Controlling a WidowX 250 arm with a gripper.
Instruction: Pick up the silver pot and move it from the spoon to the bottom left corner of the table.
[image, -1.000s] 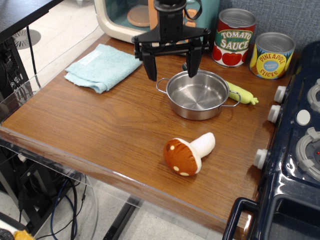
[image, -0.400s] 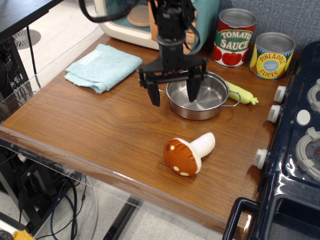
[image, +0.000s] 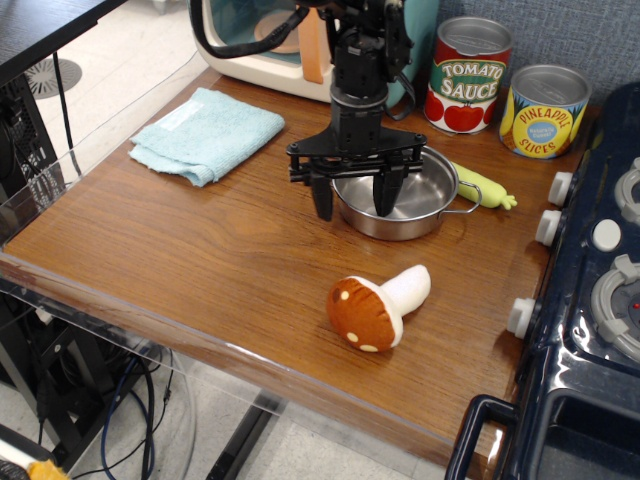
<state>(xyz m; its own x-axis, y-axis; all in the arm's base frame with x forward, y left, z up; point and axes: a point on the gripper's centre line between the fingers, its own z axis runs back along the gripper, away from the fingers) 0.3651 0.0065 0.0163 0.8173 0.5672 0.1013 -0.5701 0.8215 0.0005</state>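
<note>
The silver pot (image: 412, 200) sits on the brown wood table (image: 200, 250), right of centre toward the back. It rests partly over the spoon (image: 484, 187), whose yellow-green handle sticks out to the pot's right; the spoon's bowl is hidden. My gripper (image: 353, 200) is lowered over the pot's left rim. It is open, with one finger (image: 322, 198) outside the rim and the other inside the pot. The pot's left handle is hidden behind the fingers.
A toy mushroom (image: 378, 306) lies in front of the pot. A light blue cloth (image: 205, 133) lies at the back left. Tomato sauce (image: 468, 75) and pineapple (image: 544, 110) cans stand behind. A dark blue toy stove (image: 590, 300) borders the right side.
My gripper has come down from above the pot and shifted forward, so its fingers now straddle the pot's left rim. The jaws have narrowed. The pot has not moved.
</note>
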